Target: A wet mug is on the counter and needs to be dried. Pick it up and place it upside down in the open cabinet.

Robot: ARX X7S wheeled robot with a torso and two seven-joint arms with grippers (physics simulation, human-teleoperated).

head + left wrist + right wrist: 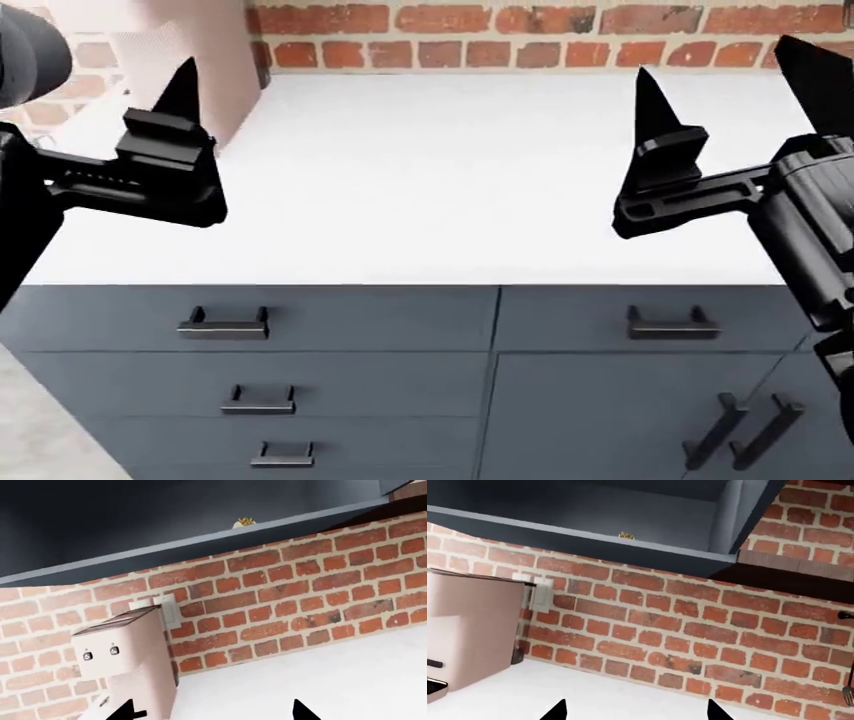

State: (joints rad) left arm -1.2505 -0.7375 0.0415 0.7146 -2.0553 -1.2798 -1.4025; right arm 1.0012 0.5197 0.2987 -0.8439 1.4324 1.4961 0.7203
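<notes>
The mug is not in view in any frame. The white counter [427, 180] lies bare below both grippers, and it also shows in the left wrist view [320, 680] and the right wrist view [560, 695]. My left gripper [213, 712] is open and empty, with its black fingertips far apart above the counter, beside the coffee machine. One of its fingers [180, 95] shows at the left of the head view. My right gripper [727, 90] is open and empty above the counter's right part, and its tips also show wide apart in the right wrist view [634, 711]. The open dark cabinet [594, 515] hangs above the brick wall.
A tall beige coffee machine [200, 40] stands at the counter's back left against the brick wall [694, 630]. A small yellow-green item [245, 522] sits on the cabinet shelf. Dark drawer fronts with black handles [334, 320] are below the counter. A hanging utensil [847, 695] is at the far right.
</notes>
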